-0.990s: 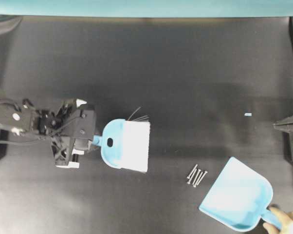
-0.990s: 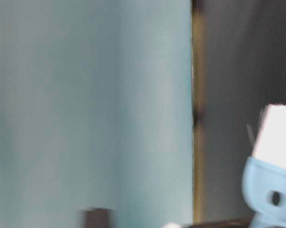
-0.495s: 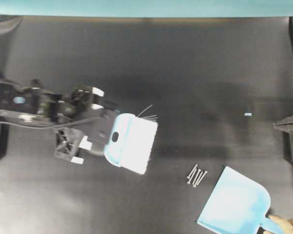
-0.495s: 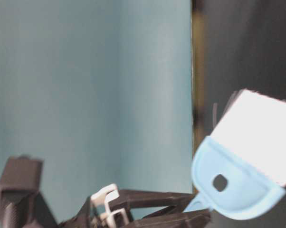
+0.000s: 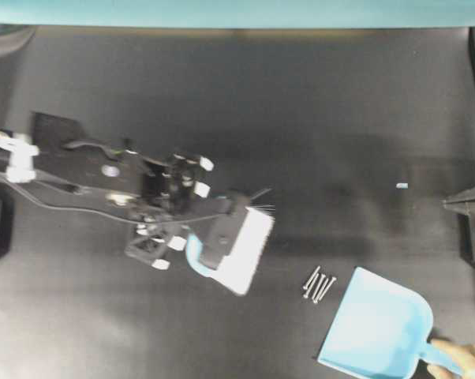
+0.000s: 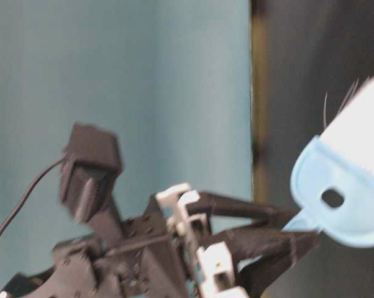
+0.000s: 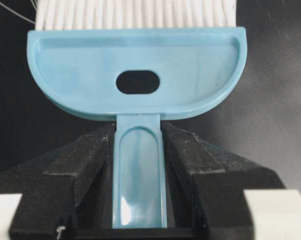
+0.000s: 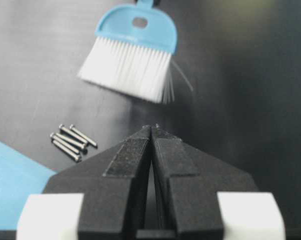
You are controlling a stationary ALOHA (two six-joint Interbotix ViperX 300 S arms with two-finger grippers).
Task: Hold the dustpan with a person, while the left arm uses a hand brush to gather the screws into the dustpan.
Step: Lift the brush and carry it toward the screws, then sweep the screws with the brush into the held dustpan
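Since the earlier frame I had carried the light blue plastic hand brush (image 5: 236, 251) with white bristles toward the small grey metal screws (image 5: 319, 284) — my left gripper (image 7: 139, 170) clamped on its slim handle, my right gripper (image 8: 151, 134) pinched empty. The light blue plastic dustpan (image 5: 375, 332) lay just beside them, held by the person's bare hand (image 5: 461, 368). Too steep a sweep might have scattered screws past its edge.

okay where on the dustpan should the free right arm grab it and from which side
The dustpan has only one slim part, its short handle at the rounded back, and the person's hand already covers that. The right end effector would probably do better pinching the side wall near the back, coming from above, leaving the flat front edge facing the screws clear.
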